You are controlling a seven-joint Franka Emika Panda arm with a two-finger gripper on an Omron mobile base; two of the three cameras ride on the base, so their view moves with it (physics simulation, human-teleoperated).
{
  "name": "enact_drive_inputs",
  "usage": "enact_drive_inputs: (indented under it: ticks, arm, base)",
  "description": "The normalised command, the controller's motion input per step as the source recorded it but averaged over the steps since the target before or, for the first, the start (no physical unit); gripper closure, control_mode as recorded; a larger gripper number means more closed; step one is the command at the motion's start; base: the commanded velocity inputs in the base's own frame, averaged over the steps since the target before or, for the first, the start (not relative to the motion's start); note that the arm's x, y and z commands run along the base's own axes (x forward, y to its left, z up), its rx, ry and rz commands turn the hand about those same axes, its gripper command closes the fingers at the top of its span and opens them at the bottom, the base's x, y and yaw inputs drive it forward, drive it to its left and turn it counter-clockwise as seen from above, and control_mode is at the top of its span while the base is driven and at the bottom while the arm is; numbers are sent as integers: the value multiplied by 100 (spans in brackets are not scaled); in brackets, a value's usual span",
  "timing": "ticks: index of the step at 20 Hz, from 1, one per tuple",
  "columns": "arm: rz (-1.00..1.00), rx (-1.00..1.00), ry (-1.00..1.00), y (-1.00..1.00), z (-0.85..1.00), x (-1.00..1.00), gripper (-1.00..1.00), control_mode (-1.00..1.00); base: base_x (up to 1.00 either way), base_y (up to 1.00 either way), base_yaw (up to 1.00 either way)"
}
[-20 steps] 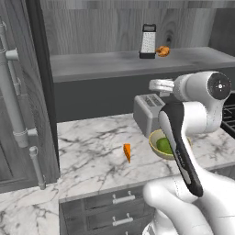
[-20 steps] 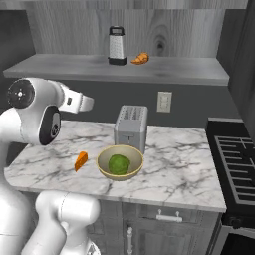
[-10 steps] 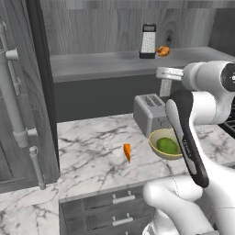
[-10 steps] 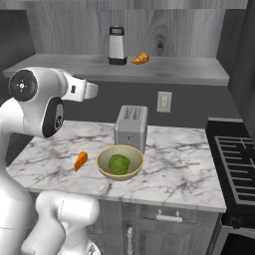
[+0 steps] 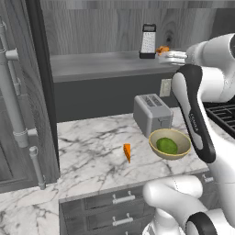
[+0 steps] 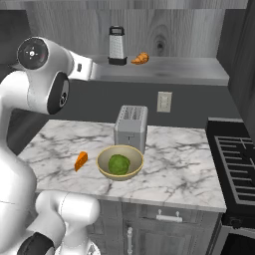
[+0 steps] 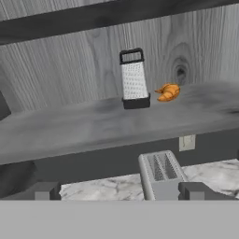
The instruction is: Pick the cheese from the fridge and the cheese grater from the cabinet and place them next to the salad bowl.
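The cheese grater stands upright on the cabinet shelf, silver with a black handle and base. In the hand view the cheese grater is ahead, above centre. My gripper is open and empty, level with the shelf's front edge and short of the grater; its white hand hovers just right of it. The orange cheese lies on the marble counter just left of the salad bowl. The fridge stands at the far left.
An orange-brown croissant lies on the shelf right beside the grater. A silver toaster stands behind the bowl, under the shelf. A black stove borders the counter on the right. Drawer fronts run below.
The arm has swung upward, lifting the hand from toaster height to the level of the cabinet shelf, nearer the grater. The gripper stayed open. Nothing on the counter moved.
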Motion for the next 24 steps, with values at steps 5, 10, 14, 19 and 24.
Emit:
enact_drive_inputs:
  ticks: [5,10,14,19,24]
  arm:
    - [15,-15,21,7,23,35,-100,-100]
    - [5,-16,5,0,14,19,-100,-100]
    - [2,-4,-3,-7,0,21,-100,-100]
    - [-5,-3,-1,-8,-11,24,-100,-100]
    - [-3,0,-2,-1,-3,24,-100,-100]
  base:
    - [0,0,0]
    - [0,0,0]
    - [0,0,0]
    - [0,0,0]
    - [0,0,0]
